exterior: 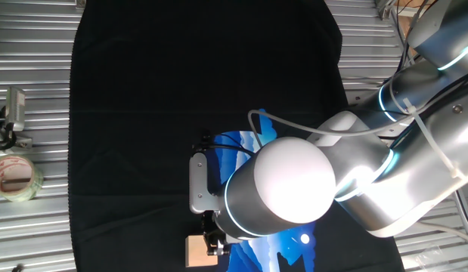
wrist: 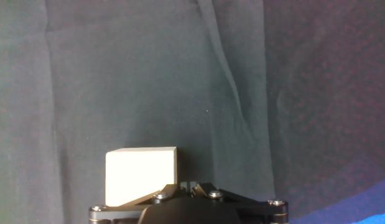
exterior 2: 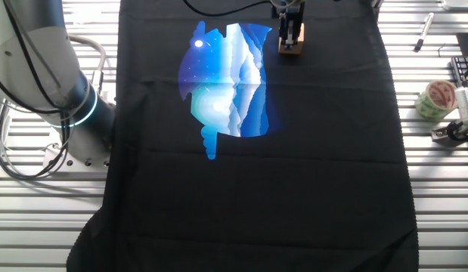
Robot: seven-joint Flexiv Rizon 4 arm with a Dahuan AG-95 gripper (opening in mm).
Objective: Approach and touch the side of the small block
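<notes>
Right beside the fingers (exterior: 213, 243) sits the small block (exterior: 196, 251), a pale wooden cube on the black cloth (exterior: 143, 113) that covers the counter (exterior: 37, 91). From the hand view the block (wrist: 140, 175) stands just to one side of the fingers (wrist: 191, 186) and slightly ahead of them, and one of its faces seems to meet the tip. From the other fixed view the fingers (exterior 2: 291, 34) are low over the block (exterior 2: 290, 51), at the far edge of the cloth (exterior 2: 256, 189), next to the blue printed picture (exterior 2: 230, 79).

The fingers look closed together, with nothing between them. No gap shows at the tip in the hand view, but only the tip is visible there, so I say this with some care.

In my judgement the touch is either made or very nearly made, so the danger now is too much movement. The cube is small and light and lies loose on soft cloth, so a further sideways push would probably slide or tip it instead of only touching it. The cloth has folds near the block, and a low tip could catch the fabric and drag the block with it. If the contact seen here is only an effect of the angle, stopping now would leave the side untouched.

A roll of tape (exterior: 14, 177) lies well apart on the bare counter.
</notes>
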